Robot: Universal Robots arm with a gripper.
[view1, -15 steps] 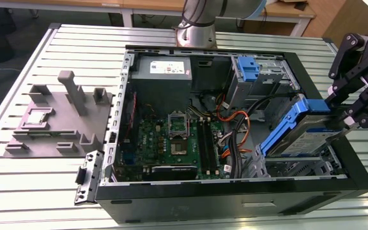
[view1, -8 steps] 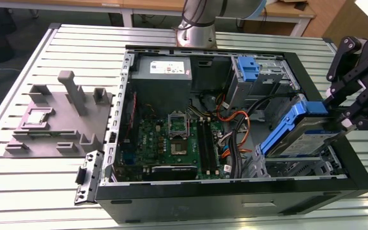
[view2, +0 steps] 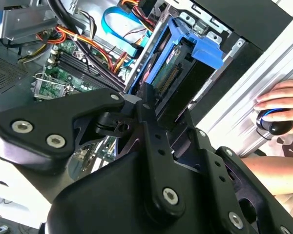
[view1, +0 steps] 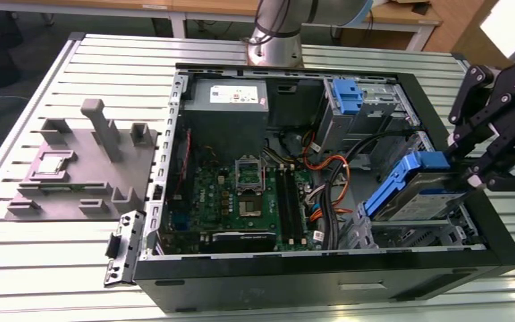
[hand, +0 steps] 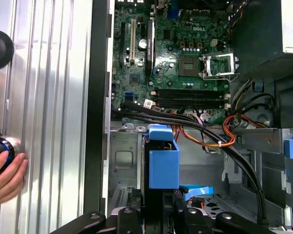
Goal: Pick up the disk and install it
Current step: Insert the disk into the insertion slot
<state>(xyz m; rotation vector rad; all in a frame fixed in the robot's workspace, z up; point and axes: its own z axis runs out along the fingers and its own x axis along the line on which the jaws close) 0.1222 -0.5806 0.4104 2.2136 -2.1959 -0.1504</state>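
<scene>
The open computer case lies on the slatted table, and it's busy inside — motherboard on the floor, grey power supply in the far corner, a bare blue bracket in the upper drive cage. Over at the exterior view's right, the gripper has its fingers clamped on the upper end of the disk. The disk sits tilted, lower end down in the case's drive bay, upper end raised toward the gripper. Tight quarters here: the case's side wall is just beside the gripper, and orange and black cables run close along the disk's other side. In the first wrist view, grey bay metal shows bare around the disk's blue frame — and outside the wall a hand rests against a dark knob on the table.
</scene>
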